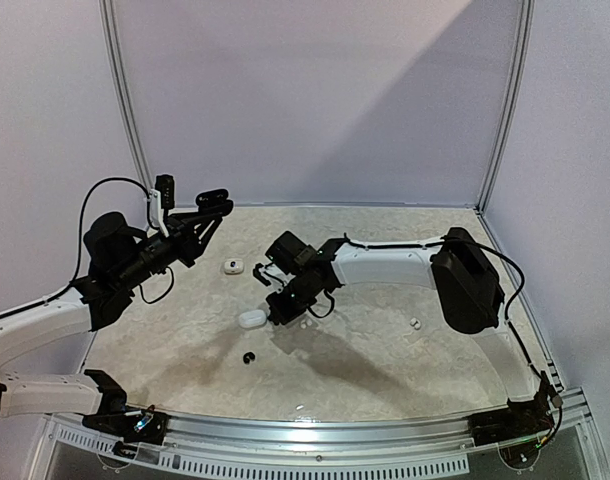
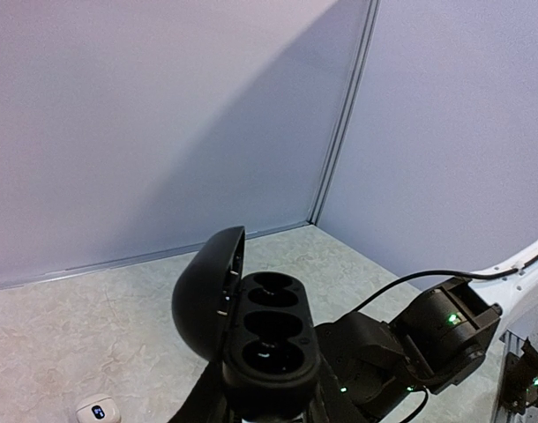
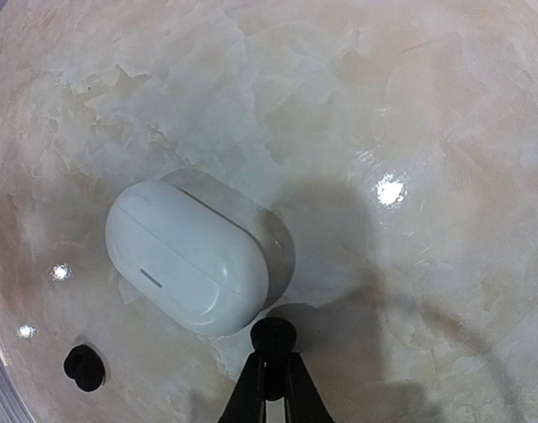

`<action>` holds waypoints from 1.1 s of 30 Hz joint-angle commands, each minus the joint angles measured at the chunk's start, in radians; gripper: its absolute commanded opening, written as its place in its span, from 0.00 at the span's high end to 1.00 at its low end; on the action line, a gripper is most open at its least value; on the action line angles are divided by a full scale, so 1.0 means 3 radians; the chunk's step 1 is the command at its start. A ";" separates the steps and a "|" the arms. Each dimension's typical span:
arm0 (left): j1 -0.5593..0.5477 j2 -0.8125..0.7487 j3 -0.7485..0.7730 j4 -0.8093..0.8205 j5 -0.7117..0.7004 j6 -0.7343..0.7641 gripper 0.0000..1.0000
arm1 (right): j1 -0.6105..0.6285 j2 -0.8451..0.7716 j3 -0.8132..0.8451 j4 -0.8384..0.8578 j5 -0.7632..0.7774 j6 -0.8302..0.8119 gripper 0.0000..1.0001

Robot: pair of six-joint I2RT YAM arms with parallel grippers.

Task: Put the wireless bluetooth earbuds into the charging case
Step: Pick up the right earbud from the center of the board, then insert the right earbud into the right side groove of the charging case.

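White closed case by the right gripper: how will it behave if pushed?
The white case looks rigid and glossy, lying flat, so it would probably slide rather than tip. Its rounded ends likely make it spin under an off-centre push. The smooth shell may slip from a narrow pinch.

1. no word, brand, number or sign can be read in any of the views.
2. the small white case (image 2: pixel 97 410) at the bottom edge of the left wrist view bears a tiny blue mark, too small to read.
3. the white oval case (image 3: pixel 190 256) in the right wrist view carries only a short plain dash on its front.
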 commanded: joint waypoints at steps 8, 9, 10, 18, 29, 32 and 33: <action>0.0041 0.0026 0.0001 0.0004 0.0393 0.0215 1.00 | 0.0004 -0.0669 -0.0159 -0.0288 0.0214 -0.0410 1.00; 0.0043 0.0038 -0.0024 0.0066 0.0563 0.0274 1.00 | -0.0004 -0.0811 -0.0243 -0.0280 0.0219 -0.0544 1.00; 0.0043 0.0053 -0.0034 0.0116 0.0721 0.0341 1.00 | -0.0005 -0.1061 -0.0327 -0.0272 0.0213 -0.0658 1.00; 0.0042 0.0207 0.0027 0.0330 0.1536 0.0556 1.00 | 0.0001 -0.2430 -0.0663 -0.0193 -0.0021 -0.1552 1.00; 0.0004 0.0480 0.0194 0.0564 0.2503 0.0555 1.00 | 0.0340 -0.2159 0.0337 -0.0697 -0.0144 -0.2279 1.00; -0.0008 0.0506 0.0232 0.0479 0.2609 0.0620 1.00 | 0.0428 -0.1945 0.0585 -0.0907 -0.0108 -0.2495 1.00; -0.0008 0.0512 0.0241 0.0460 0.2633 0.0632 1.00 | 0.0440 -0.1893 0.0660 -0.0992 -0.0102 -0.2554 1.00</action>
